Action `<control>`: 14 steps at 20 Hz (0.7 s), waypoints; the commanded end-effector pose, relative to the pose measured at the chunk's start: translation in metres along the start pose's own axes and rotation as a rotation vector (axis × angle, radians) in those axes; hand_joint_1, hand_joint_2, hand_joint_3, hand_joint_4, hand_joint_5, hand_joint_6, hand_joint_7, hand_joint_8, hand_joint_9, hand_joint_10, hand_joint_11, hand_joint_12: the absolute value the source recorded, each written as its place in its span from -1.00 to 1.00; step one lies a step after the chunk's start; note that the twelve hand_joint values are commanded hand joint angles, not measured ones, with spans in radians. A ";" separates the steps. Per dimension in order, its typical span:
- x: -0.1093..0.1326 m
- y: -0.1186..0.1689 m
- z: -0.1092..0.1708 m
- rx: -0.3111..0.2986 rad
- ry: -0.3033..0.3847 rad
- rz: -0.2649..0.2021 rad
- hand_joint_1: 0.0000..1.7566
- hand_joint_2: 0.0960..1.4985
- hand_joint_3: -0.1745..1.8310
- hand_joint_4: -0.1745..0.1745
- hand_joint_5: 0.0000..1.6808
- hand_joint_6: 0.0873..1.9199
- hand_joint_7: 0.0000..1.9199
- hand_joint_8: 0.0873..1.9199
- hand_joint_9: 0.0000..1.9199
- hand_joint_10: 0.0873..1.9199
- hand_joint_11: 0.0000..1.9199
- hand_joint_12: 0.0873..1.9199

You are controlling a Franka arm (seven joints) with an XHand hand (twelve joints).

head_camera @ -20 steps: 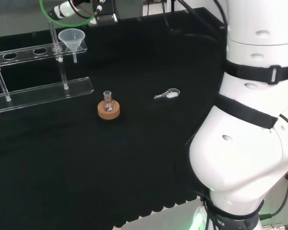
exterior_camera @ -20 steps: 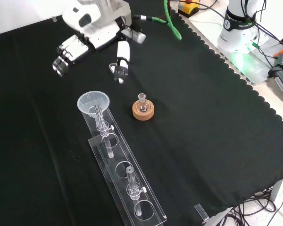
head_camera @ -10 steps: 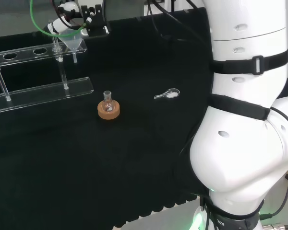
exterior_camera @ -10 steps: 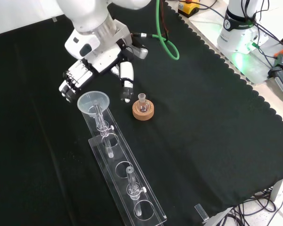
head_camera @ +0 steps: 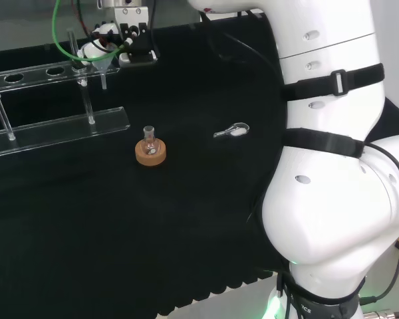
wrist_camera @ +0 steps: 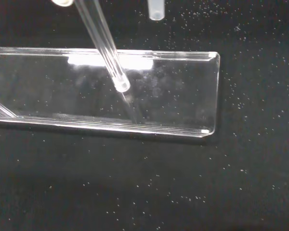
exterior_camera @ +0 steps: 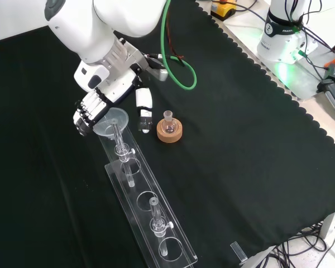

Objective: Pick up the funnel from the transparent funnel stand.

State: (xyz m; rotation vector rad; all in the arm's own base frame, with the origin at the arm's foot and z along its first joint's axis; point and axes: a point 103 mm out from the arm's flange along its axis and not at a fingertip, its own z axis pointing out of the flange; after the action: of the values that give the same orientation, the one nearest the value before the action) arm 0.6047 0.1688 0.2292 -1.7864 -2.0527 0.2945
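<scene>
Funnel (exterior_camera: pixel 114 120) sits in funnel stand (exterior_camera: pixel 148 209), near the cork ring (exterior_camera: pixel 170 133). Clear plastic: light, slick, stiff. Hand (exterior_camera: pixel 109 95) spread around the cone, not yet closed; grip the rim.

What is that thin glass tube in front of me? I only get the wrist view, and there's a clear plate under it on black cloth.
Observer: That is a glass tube in the funnel stand. In the front view a clear funnel's bowl sits in the end hole of the transparent funnel stand.
Operator: Is the hand holding it?
Observer: Not yet, I think. The hand straddles the bowl, with its fingers on the left and its thumb on the right, not closed on it.
Operator: Is anything else nearby?
Observer: A small flask on a cork ring stands just right of the thumb.
</scene>
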 end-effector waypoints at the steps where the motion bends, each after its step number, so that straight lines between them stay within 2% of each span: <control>1: -0.046 -0.016 0.002 0.006 0.028 -0.029 -0.74 -0.08 -0.81 0.20 -1.00 -1.00 -1.00 -1.00 -1.00 -1.00 -1.00 -0.94; 2: -0.043 -0.014 0.002 0.000 0.006 -0.030 -0.74 -0.08 -0.81 0.20 -1.00 -1.00 -1.00 -1.00 -1.00 -1.00 -1.00 -0.81; 5: -0.023 -0.003 0.007 -0.026 -0.034 -0.036 -0.73 -0.07 -0.82 0.19 -1.00 -1.00 -1.00 -1.00 -1.00 -1.00 -1.00 -0.13; 7: -0.005 0.008 0.012 -0.025 -0.043 -0.052 -0.72 -0.06 -0.82 0.18 -1.00 -1.00 -1.00 -1.00 -1.00 -1.00 -1.00 0.16; 10: 0.004 0.012 0.014 -0.027 -0.063 -0.060 -0.72 -0.06 -0.82 0.16 -1.00 -1.00 -1.00 -1.00 -1.00 -1.00 -1.00 0.34; 14: 0.011 0.011 0.009 -0.042 -0.097 -0.064 -0.71 -0.06 -0.82 0.14 -1.00 -1.00 -1.00 -1.00 -0.96 -1.00 -1.00 0.39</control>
State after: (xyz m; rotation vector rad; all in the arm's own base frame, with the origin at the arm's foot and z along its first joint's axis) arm 0.6084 0.1749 0.2177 -1.7502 -2.1669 0.3097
